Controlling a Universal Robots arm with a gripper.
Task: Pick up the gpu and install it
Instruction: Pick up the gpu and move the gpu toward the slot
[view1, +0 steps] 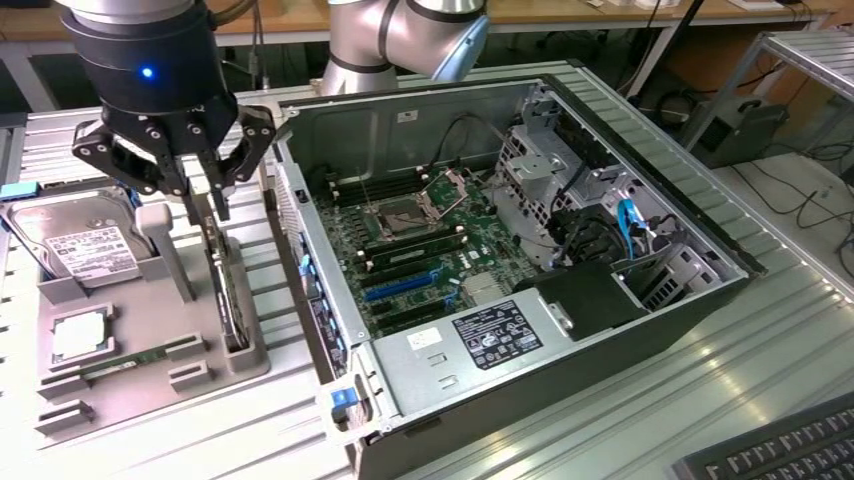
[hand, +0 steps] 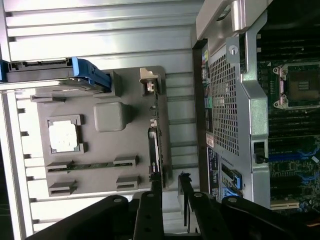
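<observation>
gpu (view1: 228, 290) upright in gray holder (view1: 187, 330); jaws apart above it

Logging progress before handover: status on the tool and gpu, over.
Tool open, directly above the card. Gpu on edge in gray fixture, not lifted. Hard drive apart, across the fixture.

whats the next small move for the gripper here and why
Probably ease straight down until the open fingers straddle the gpu's top edge. The gripper hangs just over the gpu, which stands on edge in the grey tray's slot beside the computer case, and the fingers hold nothing yet.
</observation>
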